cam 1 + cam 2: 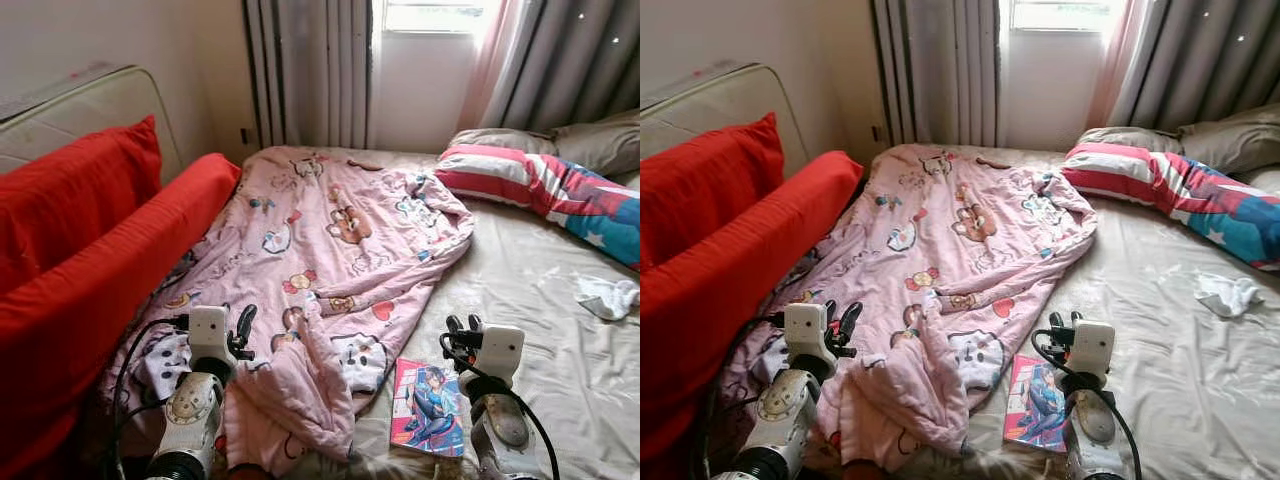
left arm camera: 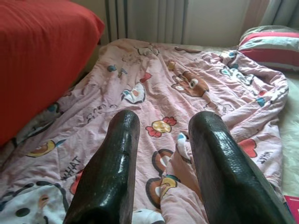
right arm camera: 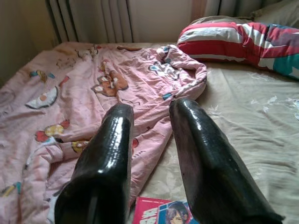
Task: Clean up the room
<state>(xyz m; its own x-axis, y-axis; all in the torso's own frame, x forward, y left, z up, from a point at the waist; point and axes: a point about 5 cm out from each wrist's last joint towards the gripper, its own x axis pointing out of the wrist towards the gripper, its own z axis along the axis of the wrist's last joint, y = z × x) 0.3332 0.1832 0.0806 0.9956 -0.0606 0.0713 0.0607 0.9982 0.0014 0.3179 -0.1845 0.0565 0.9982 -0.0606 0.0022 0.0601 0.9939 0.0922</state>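
The pink cartoon-print quilt [image 1: 320,270] lay rumpled and unfolded across the left half of the bed [image 1: 560,330], its near corner bunched into a heap just before the robot, so by the look of it the tidying had barely begun. A comic book [image 1: 428,408] rested face-up on the beige sheet, just beside the quilt's crumpled edge. Farther off to the right, a small white cloth, perhaps a sock [image 1: 606,296], lay loose on the sheet, well apart from the book. A striped red, white and blue pillow [image 1: 545,195] sat askew near the head of the bed by the grey curtains [image 1: 310,70], and red cushions [image 1: 90,240] were stacked along the left side. The left hand [image 1: 240,335] hovered over the near part of the quilt, fingers parted and holding nothing. The right hand [image 1: 462,328] hung above the sheet near the book, likewise parted and empty. Straightening the quilt, clearing the book and cloth, and squaring the pillow all seemed left to do
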